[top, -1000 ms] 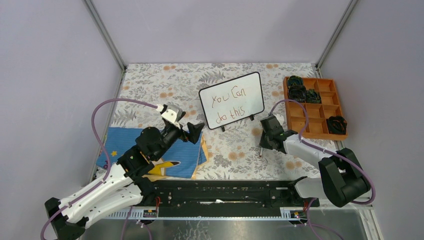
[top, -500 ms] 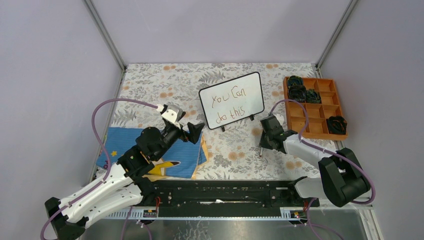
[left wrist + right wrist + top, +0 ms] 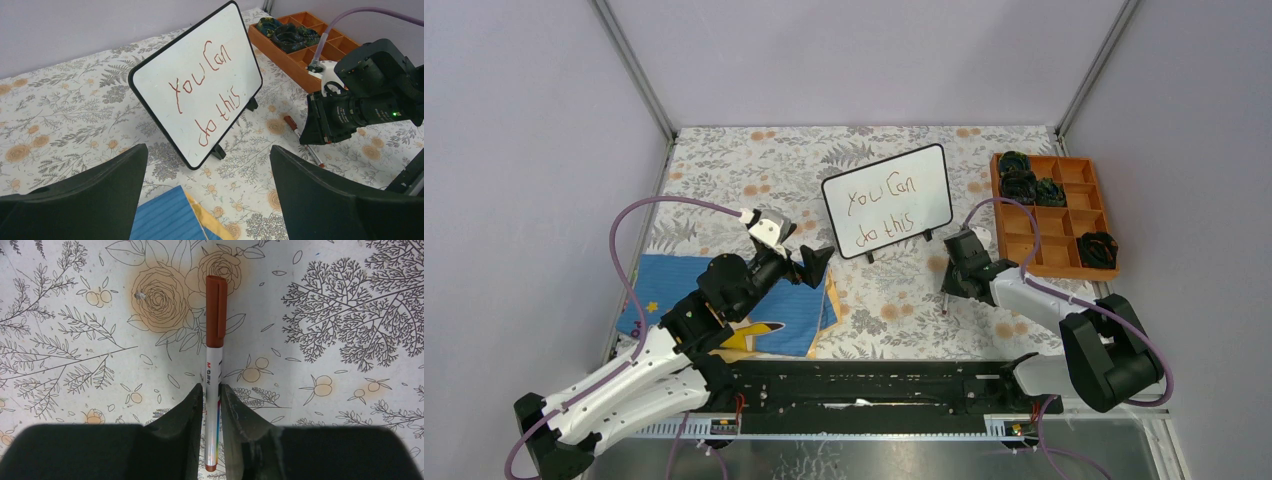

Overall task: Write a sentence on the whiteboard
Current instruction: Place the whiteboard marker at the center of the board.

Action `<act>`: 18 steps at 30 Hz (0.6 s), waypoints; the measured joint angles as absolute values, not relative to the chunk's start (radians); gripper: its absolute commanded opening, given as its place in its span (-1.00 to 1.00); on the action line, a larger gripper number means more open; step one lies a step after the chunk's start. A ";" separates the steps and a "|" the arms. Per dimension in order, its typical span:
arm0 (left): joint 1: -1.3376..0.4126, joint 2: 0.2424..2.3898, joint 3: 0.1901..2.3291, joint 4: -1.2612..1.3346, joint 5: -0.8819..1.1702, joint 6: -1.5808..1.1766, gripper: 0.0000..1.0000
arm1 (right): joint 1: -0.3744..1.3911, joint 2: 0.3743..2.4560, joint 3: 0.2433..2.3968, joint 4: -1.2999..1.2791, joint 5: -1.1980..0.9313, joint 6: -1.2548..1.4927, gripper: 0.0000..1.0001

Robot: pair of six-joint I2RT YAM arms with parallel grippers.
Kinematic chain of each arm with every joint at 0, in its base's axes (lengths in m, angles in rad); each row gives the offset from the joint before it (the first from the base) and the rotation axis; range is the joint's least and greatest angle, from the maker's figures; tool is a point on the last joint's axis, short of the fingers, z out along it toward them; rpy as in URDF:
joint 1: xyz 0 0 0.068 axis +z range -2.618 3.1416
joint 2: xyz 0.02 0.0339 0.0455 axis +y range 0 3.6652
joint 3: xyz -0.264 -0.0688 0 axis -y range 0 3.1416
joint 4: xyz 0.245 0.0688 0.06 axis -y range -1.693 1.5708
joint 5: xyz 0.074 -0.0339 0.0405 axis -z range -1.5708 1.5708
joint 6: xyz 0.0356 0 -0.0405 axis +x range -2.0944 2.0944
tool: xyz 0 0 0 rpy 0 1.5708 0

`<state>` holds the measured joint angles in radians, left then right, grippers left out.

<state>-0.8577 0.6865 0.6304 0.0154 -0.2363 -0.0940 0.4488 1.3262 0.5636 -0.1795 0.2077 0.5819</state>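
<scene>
- The right tool [image 3: 211,388] stands narrow, its two fingers flanking the white barrel of a brown-capped marker [image 3: 215,315]. From the wrist view I cannot tell whether they pinch it or only sit against it.
- Over the last second the overhead view shows almost no change: the right tool shifts only slightly, and the marker keeps the same spot, lying flat on the flowered worktop [image 3: 325,300] with its capped end pointing away from the tool.
- I judge this to be the put-down. The writing looks finished and the marker is being given up, so what is left is to let go and lift clear without rolling it.
- Beyond the right tool and to its left stands the whiteboard [image 3: 887,200], tilted on its small feet and well apart from the tool. The sentence [image 3: 200,95], "You Can do this", fills it in two reddish-brown lines.
- Beyond the tool on its right sits an orange compartment tray [image 3: 1079,262].
- The right arm reaches low from its base, elbow bent, wrist pitched down over the worktop.
- The left tool [image 3: 208,165] gapes wide and empty, raised above a blue star-printed item [image 3: 724,290] and aimed at the whiteboard. Its arm holds the same pose throughout.
</scene>
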 measured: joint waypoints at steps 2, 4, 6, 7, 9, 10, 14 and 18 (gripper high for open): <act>-0.858 0.687 0.630 0.015 -0.237 -0.094 0.97 | 0.449 1.328 0.564 -0.178 0.208 0.582 -0.47; -0.859 0.687 0.630 0.015 -0.237 -0.094 0.98 | 0.449 1.329 0.566 -0.177 0.208 0.582 -0.44; -0.860 0.688 0.630 0.015 -0.237 -0.094 0.98 | 0.449 1.330 0.566 -0.175 0.207 0.582 -0.40; -0.862 0.688 0.630 0.015 -0.237 -0.094 0.97 | 0.449 1.330 0.566 -0.174 0.207 0.582 -0.38; -0.864 0.690 0.630 0.015 -0.237 -0.094 0.97 | 0.449 1.331 0.566 -0.172 0.207 0.582 -0.38; -0.864 0.690 0.630 0.015 -0.237 -0.094 0.97 | 0.449 1.331 0.566 -0.171 0.207 0.582 -0.37; -0.864 0.691 0.630 0.015 -0.241 -0.094 0.97 | 0.449 1.331 0.567 -0.171 0.207 0.582 -0.43; -0.864 0.690 0.630 0.015 -0.244 -0.094 0.97 | 0.448 1.331 0.567 -0.174 0.209 0.582 -0.51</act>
<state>-0.8642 0.6903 0.6304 0.0154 -0.2440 -0.0937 0.4480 1.3312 0.5667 -0.1738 0.2092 0.5816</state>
